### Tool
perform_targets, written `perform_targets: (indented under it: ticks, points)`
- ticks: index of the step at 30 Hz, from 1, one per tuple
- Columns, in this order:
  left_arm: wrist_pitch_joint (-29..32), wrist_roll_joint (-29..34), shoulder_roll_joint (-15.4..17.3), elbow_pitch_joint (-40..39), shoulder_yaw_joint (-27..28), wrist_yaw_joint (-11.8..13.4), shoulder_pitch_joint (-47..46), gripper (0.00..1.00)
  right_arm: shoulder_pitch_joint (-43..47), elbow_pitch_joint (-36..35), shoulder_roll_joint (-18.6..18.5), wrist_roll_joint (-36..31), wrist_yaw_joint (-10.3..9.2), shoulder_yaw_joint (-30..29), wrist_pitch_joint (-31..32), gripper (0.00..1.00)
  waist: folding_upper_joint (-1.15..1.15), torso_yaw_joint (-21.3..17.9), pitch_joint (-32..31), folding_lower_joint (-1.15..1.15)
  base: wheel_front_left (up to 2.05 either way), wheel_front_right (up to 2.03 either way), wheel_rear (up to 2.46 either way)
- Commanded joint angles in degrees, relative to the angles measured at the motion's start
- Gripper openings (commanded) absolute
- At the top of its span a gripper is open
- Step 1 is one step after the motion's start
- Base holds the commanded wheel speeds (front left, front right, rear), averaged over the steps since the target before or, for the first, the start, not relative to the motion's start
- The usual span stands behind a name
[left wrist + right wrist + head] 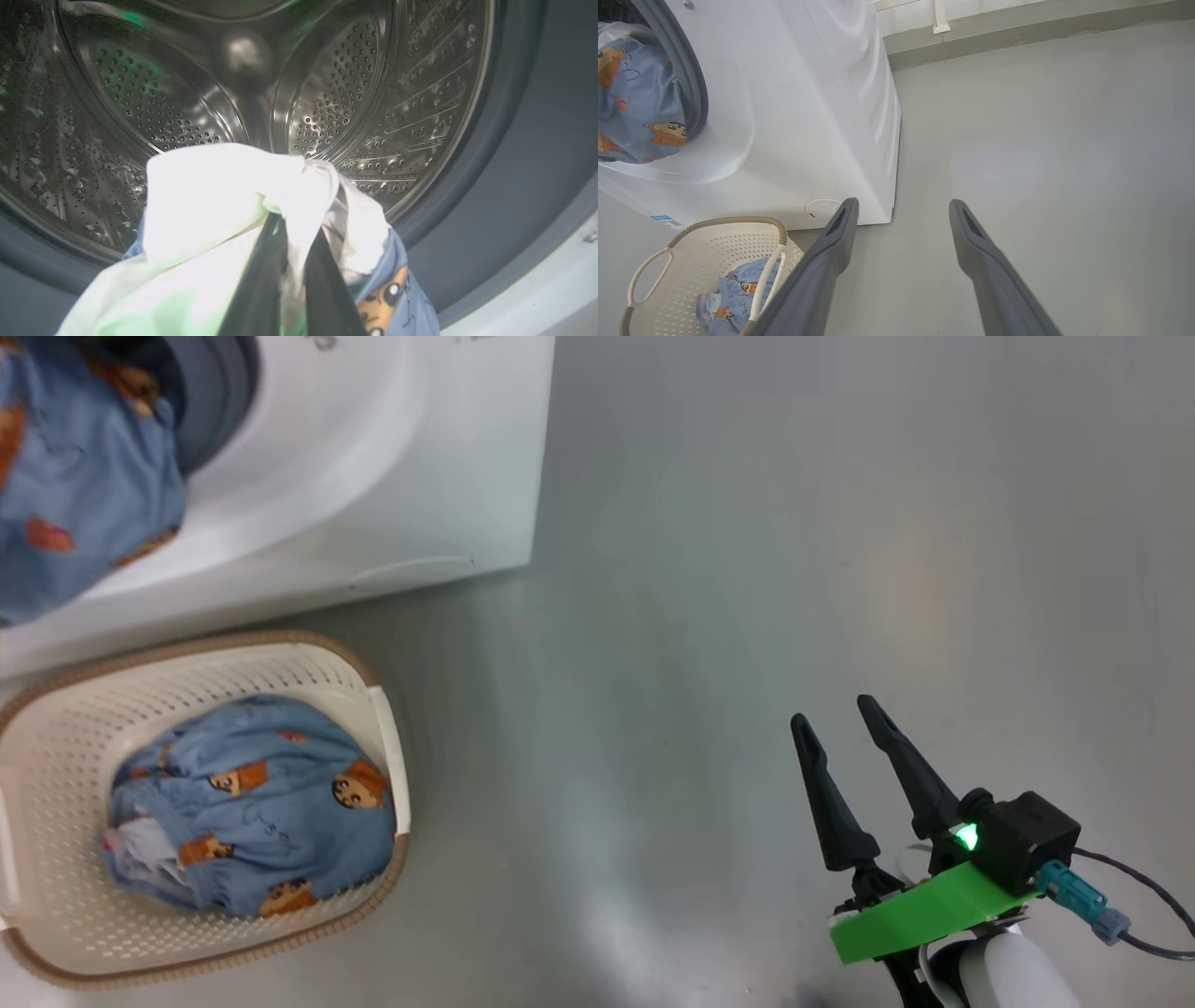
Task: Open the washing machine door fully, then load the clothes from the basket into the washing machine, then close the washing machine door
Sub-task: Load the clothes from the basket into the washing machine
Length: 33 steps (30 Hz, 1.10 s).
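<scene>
The left hand is clamped on a bunch of white garment and blue bear-print fabric at the mouth of the washing machine, just before the perforated steel drum, apparently to push the load past the grey gasket before letting go. The drum looks bare inside, while the cream basket on the floor beside the machine holds another crumpled bear-print piece. The right hand hangs spread and empty, well apart, likely kept out of the way.
</scene>
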Motion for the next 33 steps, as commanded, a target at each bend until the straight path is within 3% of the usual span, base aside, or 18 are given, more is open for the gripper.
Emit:
perform_targets:
  ticks: [1,11,20,24,28,33]
  points:
    - [-0.3,-1.1,4.7,1.2,-0.6,0.1,-4.2,0.0,-0.4,-1.3,0.0,0.8,0.16,1.6,-0.7,1.0,0.0,-0.5,3.6,0.0,0.0,0.0,0.0]
    - [7.6,-9.0,7.1,10.7,-9.9,0.1,-18.0,0.0,-1.5,-1.4,0.0,1.1,0.16,2.4,-0.7,1.0,0.0,0.0,7.4,0.0,0.0,0.0,0.0]
    - [13.4,-10.4,8.3,15.7,-16.1,0.1,-27.6,0.0,-1.6,-1.2,0.0,1.0,0.16,3.6,-0.7,1.0,0.0,0.5,10.1,0.0,0.0,0.0,0.0]
    - [11.4,-10.7,8.3,16.4,-17.3,0.1,-31.0,0.0,-1.5,-1.3,0.0,0.9,0.16,3.9,-0.7,1.0,0.0,0.3,11.3,0.0,0.0,0.0,0.0]
    - [4.3,-9.3,8.6,16.9,-17.9,0.1,-33.8,0.0,-1.7,-1.5,0.0,1.2,0.16,4.4,-0.7,1.0,0.0,-0.1,12.3,0.0,0.0,0.0,0.0]
    - [0.3,-8.2,8.7,17.6,-18.4,0.1,-35.1,0.0,-1.5,-1.6,0.0,1.7,0.16,4.7,-0.7,1.0,0.0,-0.7,13.0,0.0,0.0,0.0,0.0]
